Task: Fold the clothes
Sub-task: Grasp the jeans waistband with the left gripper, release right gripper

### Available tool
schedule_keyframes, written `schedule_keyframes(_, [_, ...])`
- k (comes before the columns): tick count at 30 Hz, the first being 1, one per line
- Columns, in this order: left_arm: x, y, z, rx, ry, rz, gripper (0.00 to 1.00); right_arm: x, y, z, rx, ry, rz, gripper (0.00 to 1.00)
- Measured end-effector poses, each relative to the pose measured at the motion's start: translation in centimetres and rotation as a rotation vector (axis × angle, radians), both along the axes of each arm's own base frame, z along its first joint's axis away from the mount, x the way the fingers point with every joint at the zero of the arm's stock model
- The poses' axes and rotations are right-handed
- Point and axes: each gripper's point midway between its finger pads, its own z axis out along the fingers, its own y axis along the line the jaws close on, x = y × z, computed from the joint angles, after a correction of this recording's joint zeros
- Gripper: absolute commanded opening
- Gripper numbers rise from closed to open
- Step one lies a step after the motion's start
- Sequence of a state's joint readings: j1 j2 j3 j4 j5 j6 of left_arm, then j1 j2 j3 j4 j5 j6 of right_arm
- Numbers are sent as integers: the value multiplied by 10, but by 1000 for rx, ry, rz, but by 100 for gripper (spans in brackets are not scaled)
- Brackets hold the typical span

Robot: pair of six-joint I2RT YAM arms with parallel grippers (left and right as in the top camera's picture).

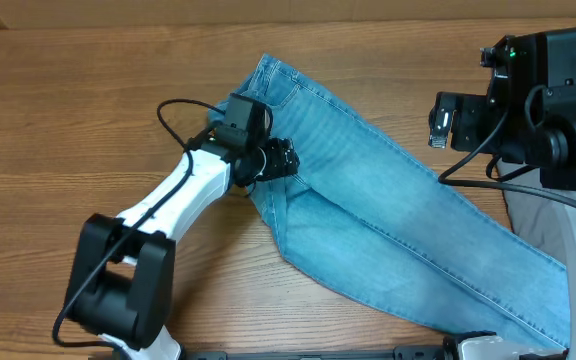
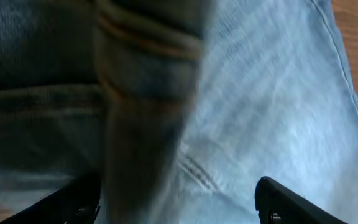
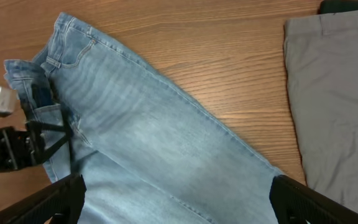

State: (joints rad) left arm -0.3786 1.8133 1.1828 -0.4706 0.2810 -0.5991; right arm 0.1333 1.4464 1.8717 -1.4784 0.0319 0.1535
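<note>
Presently, jeans location: we find the jeans (image 1: pixel 388 210) lying on the table (image 1: pixel 68 100), with the waist end bunched and folded at the far left and the legs running toward the near right.
Long axis: diagonal in the overhead view, from the waistband (image 3: pixel 67 37) at upper left to the hems at lower right, where the frame edge and the right arm's base cut them off.
Left gripper: the left gripper (image 1: pixel 276 160) sits low over the waist end, at the left edge of the seat, with denim directly beneath it.
Left jaw state: wide apart, with a raised, blurred fold of denim between the fingers (image 2: pixel 284 202). We cannot tell whether the pads touch it.
Right gripper: the right gripper (image 1: pixel 438 120) hangs above bare wood, beyond the far edge of the legs and apart from the denim.
Right jaw state: wide apart, with nothing between the fingers (image 3: pixel 55 199).
Nearer arm: the left arm is nearer the waist; the right arm is nearer the legs and hems.
Governing relation: we judge that a lengthwise fold carries one end along the long axis to the other. The waist end lies under the left jaws, and no gripper stands at the hem end.
Overhead view only: shows the legs' length and both arms together.
Left wrist view only: shows the fold between the jaws and a stitched seam.
Right wrist view only: shows the grey trousers (image 3: pixel 334 93) lying apart to the right, mostly hidden from overhead by the right arm.
</note>
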Motion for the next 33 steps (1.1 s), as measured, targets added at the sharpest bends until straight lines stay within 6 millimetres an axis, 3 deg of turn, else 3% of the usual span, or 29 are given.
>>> schedule_keyframes(1, [4, -1, -2, -11, 0, 20, 5, 0, 0, 0, 2, 0, 1, 85])
schedule_keyframes(3, [10, -3, -2, -21, -17, 35, 4, -1, 1, 0, 6, 3, -1, 79])
schedule_keyframes(6, [9, 0, -3, -13, -6, 53, 4, -1, 1, -1, 7, 5, 0, 79])
schedule_keyframes(9, [-4, 26, -7, 46, 73, 104, 4, -1, 1, -1, 6, 7, 0, 79])
schedule_keyframes(11, [-15, 66, 5, 112, 114, 191, 4, -1, 1, -1, 6, 7, 0, 79])
schedule_keyframes(12, [-21, 98, 21, 155, 119, 268, 4, -1, 1, -1, 7, 6, 0, 79])
schedule_keyframes(14, [-26, 143, 49, 184, 85, 390, 4, -1, 1, -1, 6, 7, 0, 79])
schedule_keyframes(16, [-31, 178, 64, 196, 72, 493, 4, -3, 0, -2, 5, 13, 0, 79])
schedule_keyframes(20, [-60, 254, 60, 245, 184, 712, 4, -5, 0, -3, 4, 25, 0, 84])
schedule_keyframes(23, [-85, 295, 56, 270, 257, 813, 5, -8, 0, -5, 2, 39, 0, 84])
schedule_keyframes(24, [-94, 305, 55, 283, 282, 838, 10, -14, -1, -9, -2, 69, -1, 78])
schedule_keyframes(25, [-102, 311, 54, 293, 308, 855, 27, -18, -1, -13, -5, 96, 0, 72])
schedule_keyframes(26, [-112, 319, 53, 305, 335, 870, 73, -22, -2, -18, -10, 132, -1, 70])
schedule_keyframes(27, [-123, 328, 52, 318, 368, 884, 89, -22, 0, -27, -7, 177, 3, 70])
schedule_keyframes(29, [-138, 333, 51, 338, 414, 869, 91, -19, 6, -41, 16, 225, 19, 70])
schedule_keyframes(30, [-146, 329, 51, 343, 450, 850, 93, -19, 10, -52, 33, 268, 28, 79])
schedule_keyframes(33, [-151, 324, 51, 339, 471, 799, 92, -28, 18, -96, 68, 408, 44, 86])
